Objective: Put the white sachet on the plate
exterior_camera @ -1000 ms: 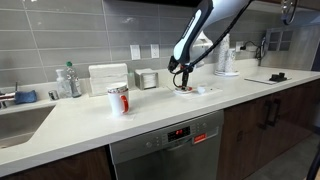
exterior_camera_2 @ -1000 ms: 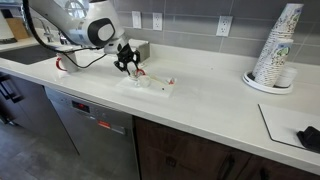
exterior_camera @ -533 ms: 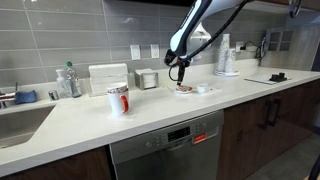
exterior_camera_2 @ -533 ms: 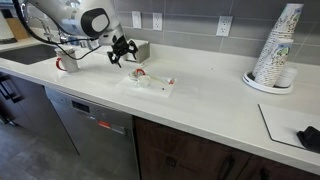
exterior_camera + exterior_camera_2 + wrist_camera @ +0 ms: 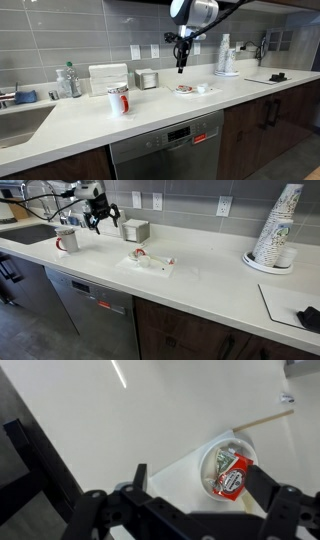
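Observation:
The plate is a small white dish that holds a red sachet and a pale, whitish packet, which I take for the white sachet. The plate also shows in both exterior views, resting on a white paper mat; the sachet is too small to make out there. My gripper is open and empty, with its fingers spread wide. It hangs well above the counter, off to one side of the plate.
A white mug with red marking stands on the counter. A small box sits by the wall. A stack of paper cups stands at the far end. A small white cup lies on the mat.
My gripper has risen from just over the plate to high above the counter and moved away from it, empty. The plate and its contents stay put.

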Tool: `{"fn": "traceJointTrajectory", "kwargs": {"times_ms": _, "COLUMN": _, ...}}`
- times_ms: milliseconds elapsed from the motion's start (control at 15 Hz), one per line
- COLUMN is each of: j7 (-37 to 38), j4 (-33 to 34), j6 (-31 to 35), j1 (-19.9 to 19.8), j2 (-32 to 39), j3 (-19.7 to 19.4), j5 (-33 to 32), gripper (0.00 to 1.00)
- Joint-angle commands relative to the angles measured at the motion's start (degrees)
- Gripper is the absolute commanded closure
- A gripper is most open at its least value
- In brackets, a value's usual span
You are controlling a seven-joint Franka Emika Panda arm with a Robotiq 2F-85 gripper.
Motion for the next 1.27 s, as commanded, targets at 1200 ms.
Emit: {"fn": "traceJointTrajectory", "kwargs": {"times_ms": 1200, "j7": -36.99, "j4": -22.05, "j6": -7.17, "j1": -4.74, "j2": -27.40, "j3": 8.75, "j5": -4.45, "gripper": 0.00}}
